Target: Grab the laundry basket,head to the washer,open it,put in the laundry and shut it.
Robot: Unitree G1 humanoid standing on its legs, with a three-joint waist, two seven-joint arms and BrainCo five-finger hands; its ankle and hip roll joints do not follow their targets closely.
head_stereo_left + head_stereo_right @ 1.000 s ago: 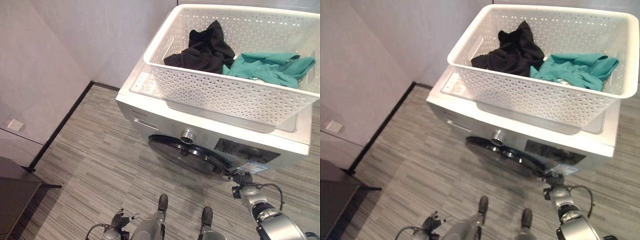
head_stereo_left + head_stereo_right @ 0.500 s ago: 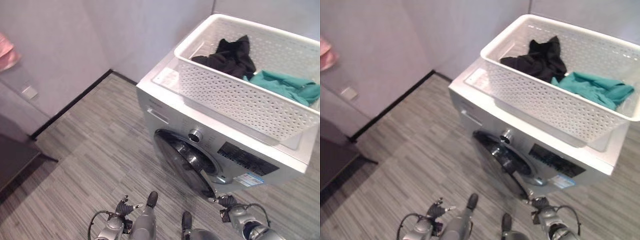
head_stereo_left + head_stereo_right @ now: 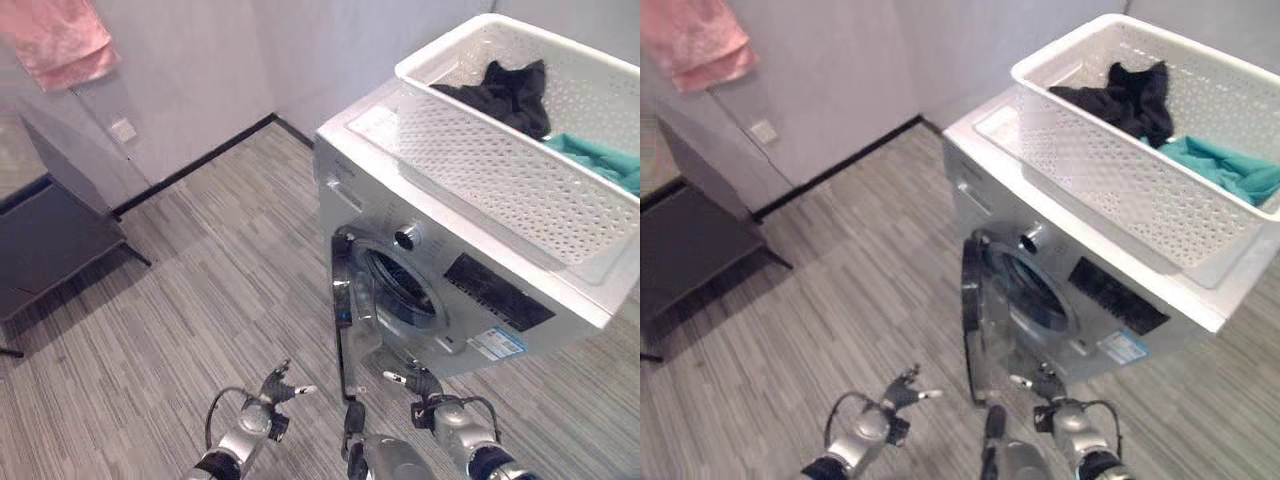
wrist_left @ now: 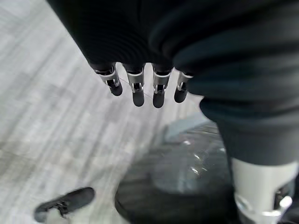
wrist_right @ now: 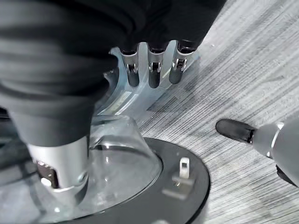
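Observation:
The white washer stands with its round glass door swung wide, edge-on toward me, and the drum opening shows. On top sits the white perforated laundry basket holding a black garment and a teal one. My right hand is low at the washer's front, just right of the door's bottom edge; its fingers are straight over the door's glass bowl. My left hand hangs left of the door, fingers straight, holding nothing.
A dark low cabinet stands at the left against the wall. A pink cloth hangs above it, and a wall socket is nearby. Striped grey floor spreads left of the open door.
The washer door has swung from shut to wide open. The camera has shifted, so the washer sits further right and more of the cabinet and pink cloth has come into view.

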